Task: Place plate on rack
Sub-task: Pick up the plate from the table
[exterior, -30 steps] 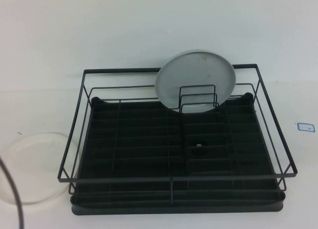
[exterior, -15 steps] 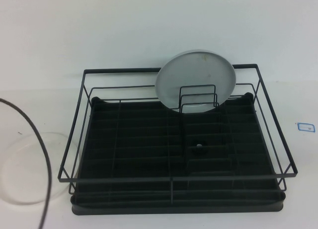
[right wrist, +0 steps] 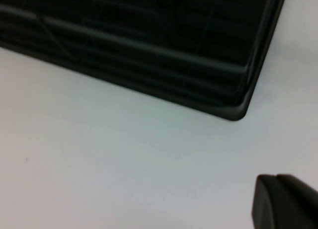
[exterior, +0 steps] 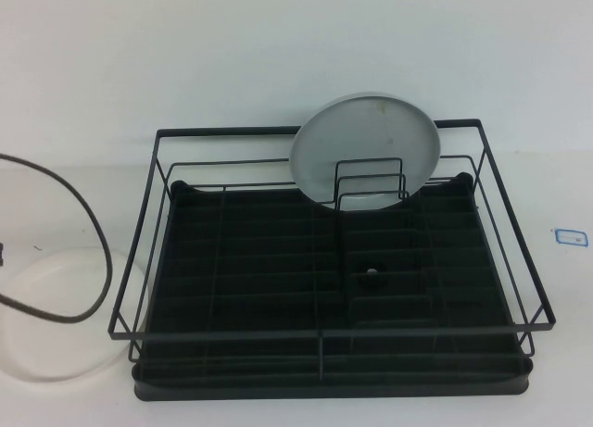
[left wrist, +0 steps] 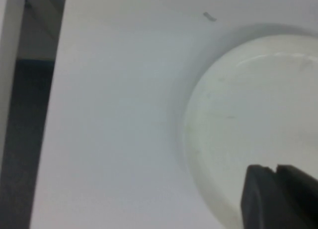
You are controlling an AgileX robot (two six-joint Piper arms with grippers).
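A dark cable (exterior: pixel 88 225) loops in from the left edge of the high view and curves over the white plate (exterior: pixel 56 316), which lies flat on the white tabletop (exterior: pixel 278 56) just left of the rack's front-left corner, not yet on the rack. The plate's right edge sits close beside the rack's outer wire. In the left wrist view the same plate (left wrist: pixel 258 119) fills the right half of the picture, glossy, with a shallow raised rim, and the left claw (left wrist: pixel 278 199) hangs above its near edge as a dark block at the lower right; only part of it shows, so whether it is open or closed cannot be told.

The rack (exterior: pixel 148 251), a black wire frame over a ribbed black drip tray (exterior: pixel 259 260), occupies the middle of the tabletop. A duller grey plate (exterior: pixel 366 154) stands on edge at the rack's back, leaning against the rear wire, behind the small upright dividers (exterior: pixel 369 184). A small round dark fitting (exterior: pixel 372 274) sits in the tray just in front of them.

To the right, a small blue-edged label (exterior: pixel 571 234) lies on the tabletop, well apart from the rack. The right wrist view shows a corner of the rack (right wrist: pixel 233 90) over bare tabletop, with the right claw (right wrist: pixel 283 201) a dark shape near it; its state cannot be told either.
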